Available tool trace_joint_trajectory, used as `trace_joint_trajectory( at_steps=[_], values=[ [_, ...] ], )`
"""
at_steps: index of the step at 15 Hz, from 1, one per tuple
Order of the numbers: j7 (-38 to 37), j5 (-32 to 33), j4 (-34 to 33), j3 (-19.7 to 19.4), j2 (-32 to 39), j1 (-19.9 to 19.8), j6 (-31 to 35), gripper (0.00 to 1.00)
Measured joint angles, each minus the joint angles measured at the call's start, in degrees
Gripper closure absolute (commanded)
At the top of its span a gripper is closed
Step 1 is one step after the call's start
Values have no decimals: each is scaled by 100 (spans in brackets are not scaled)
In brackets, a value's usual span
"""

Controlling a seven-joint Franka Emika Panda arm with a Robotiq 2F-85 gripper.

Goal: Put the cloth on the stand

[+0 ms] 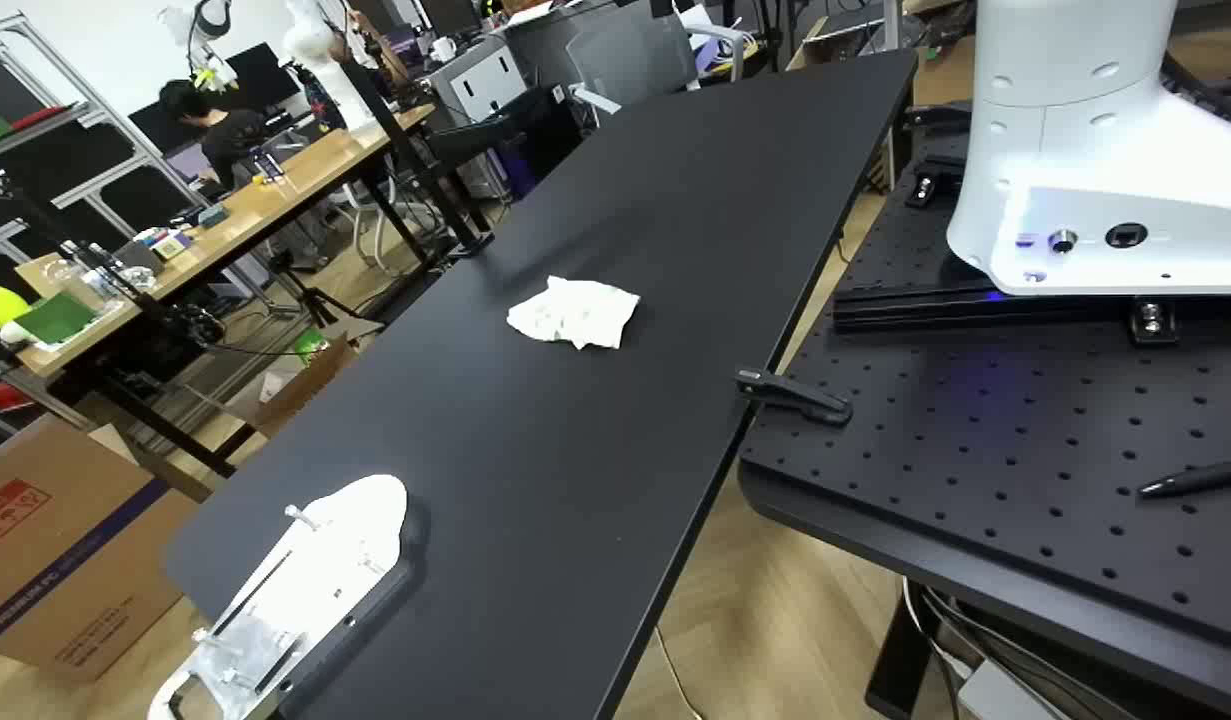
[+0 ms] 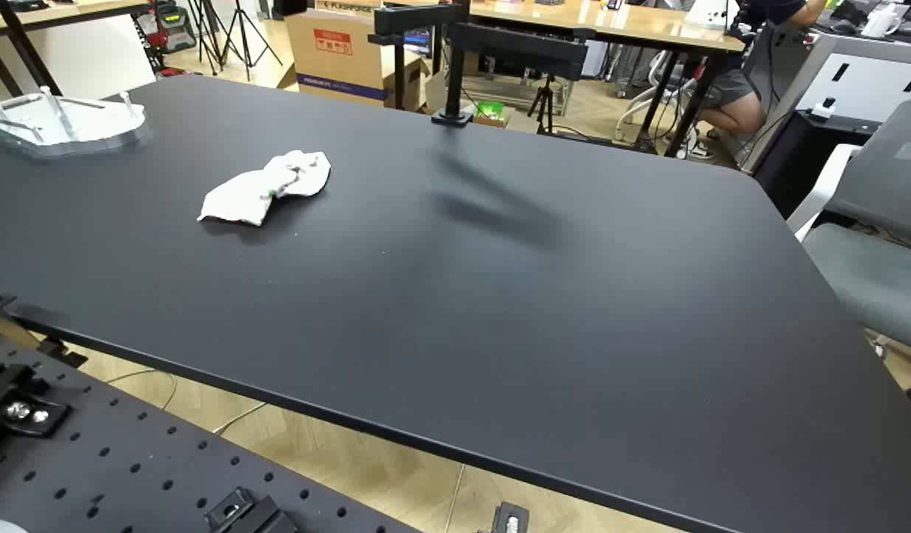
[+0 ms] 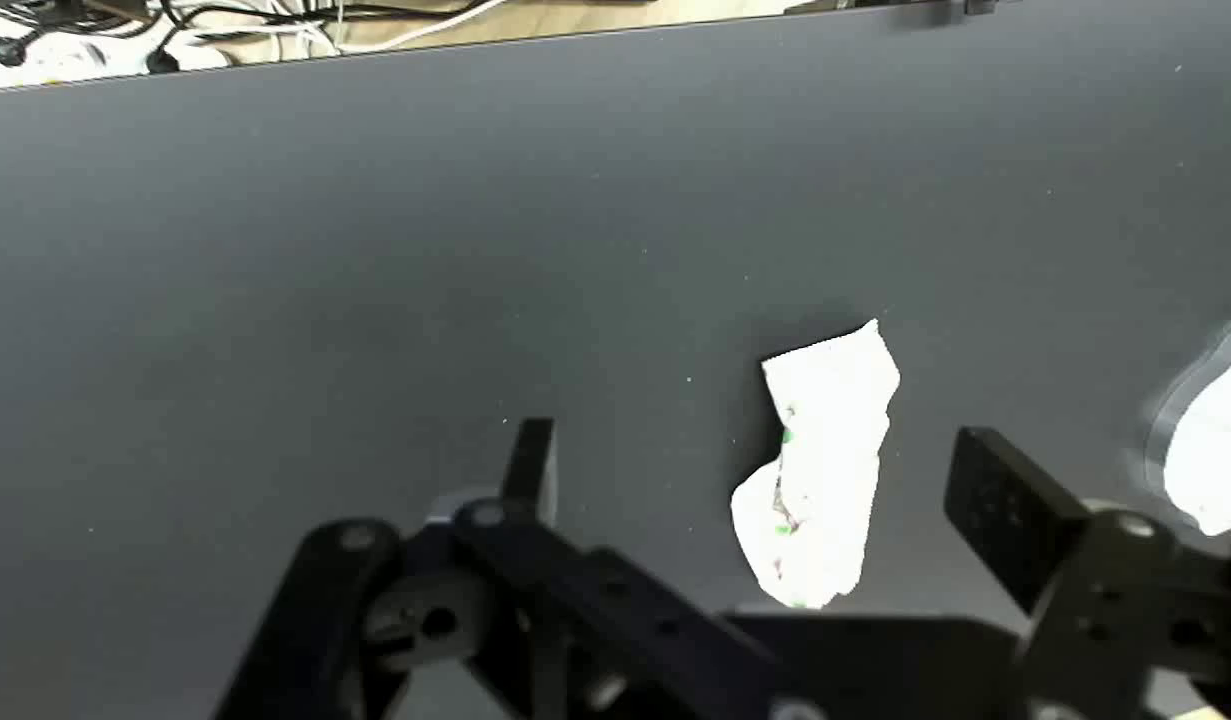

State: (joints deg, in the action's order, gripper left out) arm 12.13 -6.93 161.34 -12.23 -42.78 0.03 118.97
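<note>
One crumpled white cloth point(image 1: 580, 310) lies on the black bench point(image 1: 625, 450), well apart from the white stand point(image 1: 320, 575) with its short pegs point(image 2: 57, 111). The gripper point(image 3: 755, 445) holds nothing: its two fingers point(image 3: 1010, 505) stand wide apart, one to either side of the cloth in the wrist view, and neither appears to touch it.

The likeliest failure is a pinch on air. The gripper shows in neither exterior view, so its height is hard to judge, and the fabric lies low; closing too soon would skim over it, while descending too far could press the fingers into the bench. The cloth also appears nearer the finger on the right of the wrist view, so closing without recentring may push it sideways or catch a thin edge that slips out during the carry.

At the stand, the pegs are the probable trouble. A dangling corner could snag on one, or the gripper could knock a peg and shove the stand, which sits near the bench's edge. Only its rounded end shows in the wrist view, so aim taken from there alone might leave the cloth half off the side.
</note>
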Motion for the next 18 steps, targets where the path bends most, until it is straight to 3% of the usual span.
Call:
trace_joint_trajectory(
  at_steps=[14,18],
  values=[
    [10,4,-3,32,52,0,24,0],
    [15,24,-47,436,569,62,871,0]
  ],
)
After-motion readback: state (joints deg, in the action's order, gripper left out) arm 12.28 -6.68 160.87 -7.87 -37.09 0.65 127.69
